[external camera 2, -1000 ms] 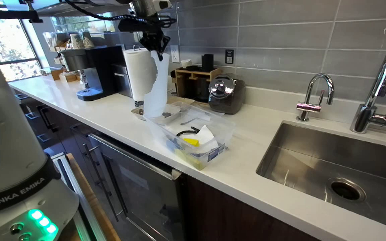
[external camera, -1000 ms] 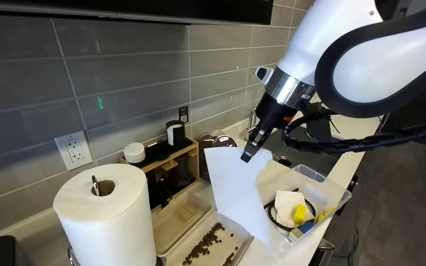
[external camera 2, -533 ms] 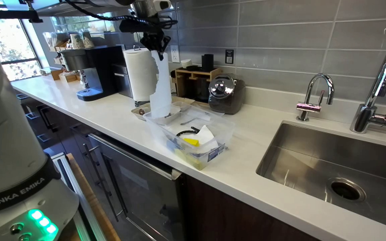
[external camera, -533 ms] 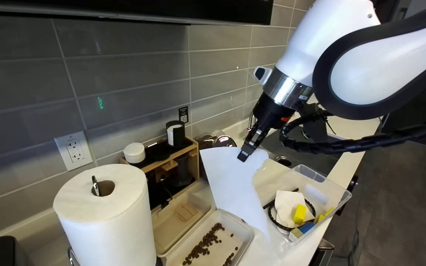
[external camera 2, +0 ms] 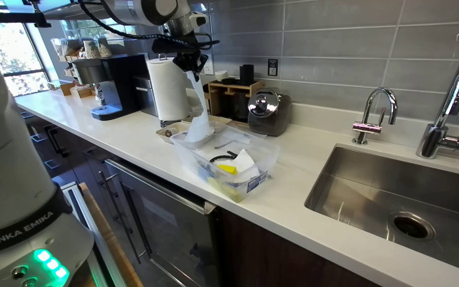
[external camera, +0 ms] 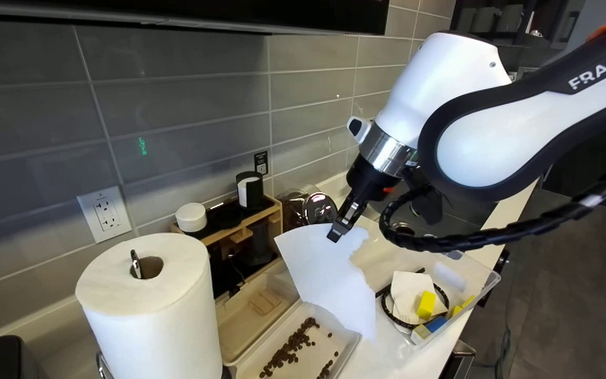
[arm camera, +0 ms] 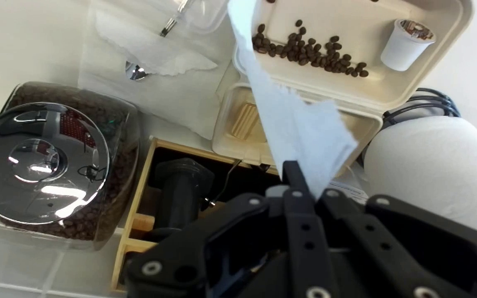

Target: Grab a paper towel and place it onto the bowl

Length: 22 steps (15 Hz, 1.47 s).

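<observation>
My gripper (external camera: 336,232) is shut on the top part of the paper towel (external camera: 329,273), a thin white sheet with a ragged edge that hangs down. In both exterior views the sheet hangs free of the roll, the gripper (external camera 2: 193,77) holding its top and the sheet (external camera 2: 200,125) narrow and edge-on only in the second. In the wrist view the sheet (arm camera: 292,120) runs from the fingertips (arm camera: 300,182) across a white open tray (arm camera: 354,20) holding dark beans and a pod. The sheet's lower end overlaps the tray's edge (external camera: 358,339); I cannot tell whether they touch. Nothing is plainly a bowl.
The thick paper roll (external camera: 150,316) stands at the near left. A clear bin (external camera: 484,287) holds a black cable, napkin and yellow blocks. A bean jar (arm camera: 52,165) and wooden organizer (external camera: 253,223) stand by the wall. A sink (external camera 2: 373,191) lies further along the counter.
My gripper has moved lower and, in an exterior view, left toward the roll, carrying the paper towel. The sheet has swung and turned more edge-on. The bin and trays have not moved.
</observation>
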Motion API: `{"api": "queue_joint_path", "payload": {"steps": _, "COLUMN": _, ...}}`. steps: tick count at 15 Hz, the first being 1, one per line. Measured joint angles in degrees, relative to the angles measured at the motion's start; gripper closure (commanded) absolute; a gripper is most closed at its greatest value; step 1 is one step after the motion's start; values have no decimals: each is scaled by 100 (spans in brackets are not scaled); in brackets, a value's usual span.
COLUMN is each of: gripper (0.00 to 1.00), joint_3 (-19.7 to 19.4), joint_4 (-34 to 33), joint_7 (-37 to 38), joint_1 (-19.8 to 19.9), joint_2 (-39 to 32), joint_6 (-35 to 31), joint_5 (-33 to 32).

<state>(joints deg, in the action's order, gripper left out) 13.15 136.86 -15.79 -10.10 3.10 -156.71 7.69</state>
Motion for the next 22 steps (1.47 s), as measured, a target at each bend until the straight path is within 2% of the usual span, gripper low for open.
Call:
{"api": "queue_joint_path", "payload": {"steps": 8, "gripper": 100, "joint_3": -76, "joint_4": -80, "joint_7": 231, "joint_1": 4, "joint_2": -74, "joint_6": -149, "joint_5": -892}}
{"api": "queue_joint_path", "payload": {"steps": 14, "gripper": 100, "joint_3": 36, "joint_4": -239, "joint_7": 160, "joint_1": -192, "joint_2": -534, "joint_6": -222, "joint_5": -714}}
{"api": "queue_joint_path", "payload": {"steps": 17, "gripper": 100, "joint_3": 218, "joint_4": -389, "joint_7": -170, "joint_1": -244, "joint_2": -839, "joint_6": -249, "joint_5": -79}}
{"api": "queue_joint_path", "payload": {"steps": 22, "gripper": 100, "joint_3": 853, "joint_4": -700, "joint_7": -1554, "joint_1": -30, "joint_2": -1347, "joint_6": -392, "joint_5": 2046}}
